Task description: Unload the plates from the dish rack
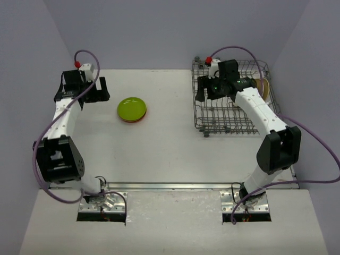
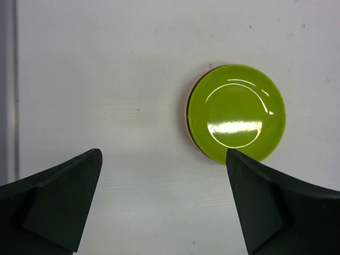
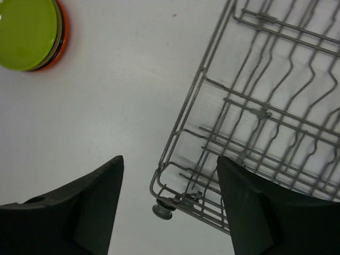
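Spotted the left end effector [image 1: 89,90] from overhead at the far left of the desk [image 1: 159,154], with jaws spread wide and nothing between them. Placed the right end effector [image 1: 209,90] above the left half of the dish rack [image 1: 234,121], too small at that height to judge its jaws. Found the dish rack at the far right of the desk. Noted a stack of plates [image 1: 132,109] lying flat on the desk between the two arms, nearer the left one and well apart from the rack, with a lime green plate [image 1: 132,106] on top. Made out a tan plate [image 1: 263,85] at the right side of the rack, largely hidden behind the right arm [image 1: 255,109]; could not tell how it stood. Looked through the left wrist camera next: saw both dark fingers [image 2: 58,186] of the left end effector [image 2: 163,159] far apart over bare desk, with the lime green plate [image 2: 236,113] ahead and to the right, untouched. Looked through the right wrist camera last: saw the right end effector [image 3: 170,164] parted and gripping nothing, poised over a corner of the dish rack [image 3: 255,106], with bare wire tines below. Caught the stack at the upper left corner there, lime green plate [image 3: 26,32] above an orange-red plate [image 3: 64,32].
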{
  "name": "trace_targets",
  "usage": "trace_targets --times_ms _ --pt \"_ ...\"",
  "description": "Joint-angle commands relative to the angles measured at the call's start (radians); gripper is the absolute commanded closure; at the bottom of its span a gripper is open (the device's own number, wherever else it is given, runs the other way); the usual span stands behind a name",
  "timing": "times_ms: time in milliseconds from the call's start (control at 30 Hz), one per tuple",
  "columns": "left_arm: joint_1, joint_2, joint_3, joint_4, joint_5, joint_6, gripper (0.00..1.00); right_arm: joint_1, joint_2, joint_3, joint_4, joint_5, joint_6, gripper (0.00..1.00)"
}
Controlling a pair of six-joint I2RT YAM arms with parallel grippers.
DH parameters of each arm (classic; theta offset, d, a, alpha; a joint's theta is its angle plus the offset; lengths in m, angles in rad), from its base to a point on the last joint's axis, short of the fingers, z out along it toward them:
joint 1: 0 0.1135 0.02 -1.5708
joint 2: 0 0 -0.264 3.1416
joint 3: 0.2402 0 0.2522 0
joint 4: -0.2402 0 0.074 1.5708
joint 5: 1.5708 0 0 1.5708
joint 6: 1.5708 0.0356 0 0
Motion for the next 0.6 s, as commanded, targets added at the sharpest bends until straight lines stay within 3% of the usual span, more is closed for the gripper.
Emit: trace_targets --times_ms 0,167,567 --pt "-0.074 -0.186 -0.126 0.145 -0.102 0.087 0.00 -0.123 0.045 0.146 0.010 0.212 -0.070 0.44" --pt "-0.210 -0.247 -0.161 0.164 -0.226 0.113 0.00 -0.234 0.138 0.252 -0.005 0.312 -0.047 0.49" --pt "-0.260 -0.236 -0.160 0.168 -0.267 0.101 0.00 -0.334 0.300 0.352 -0.003 0.327 -0.001 0.50"
